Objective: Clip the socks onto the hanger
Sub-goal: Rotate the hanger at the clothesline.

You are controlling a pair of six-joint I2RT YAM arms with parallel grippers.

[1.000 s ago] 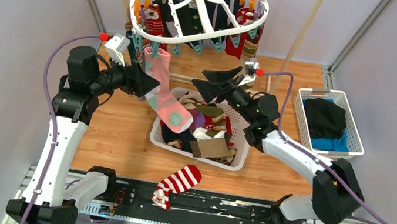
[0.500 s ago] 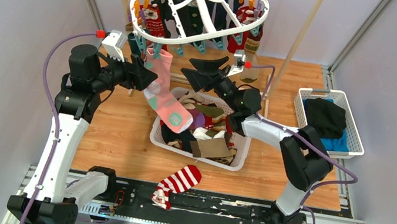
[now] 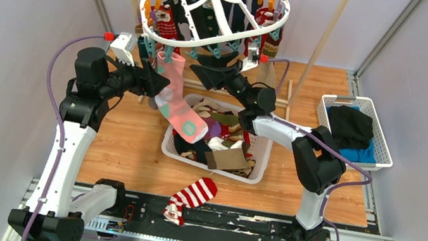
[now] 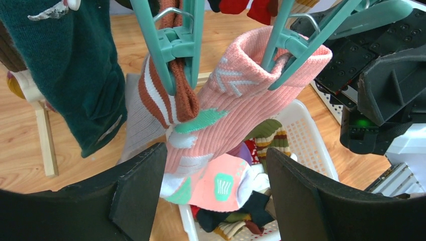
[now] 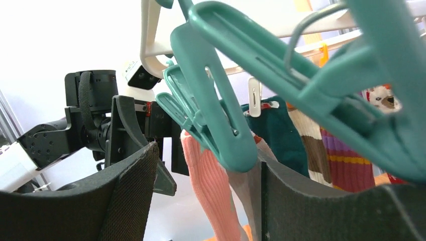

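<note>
The pink sock [image 3: 175,75] is hanging under the near left rim of the hanger [image 3: 179,43], and it is the only pink one on the rack. Its cuff is sitting up in a teal clothespin [image 4: 296,45]. Its long axis is running down and rightward, and the toe is pointing at the large basket [image 3: 167,143].

In the left wrist view three teal clothespins are showing. The second clothespin [image 4: 173,45] is gripping one brown-and-white striped sock [image 4: 173,95], and one dark green sock [image 4: 75,75] is hanging just beside it. More socks are dangling along the far rim, too bunched to count. One red-and-white striped sock [image 3: 192,195] is lying by itself at the near edge of the table. Two white baskets are standing on the table: the large one, heaped with mixed socks, and a small basket [image 3: 384,141] on the right, holding black and blue clothes.

The left arm is standing upright from its base, with its forearm reaching rightward. The left gripper [image 4: 215,153] is holding its jaws wide, one on each side of the pink sock's leg, without squeezing it. The right arm is bending at the elbow and stretching leftward to the hanger's near rim. The right gripper [image 5: 208,155] is also gaping wide, with the pink sock's teal clothespin [image 5: 221,115] hanging ahead of its fingers.
</note>
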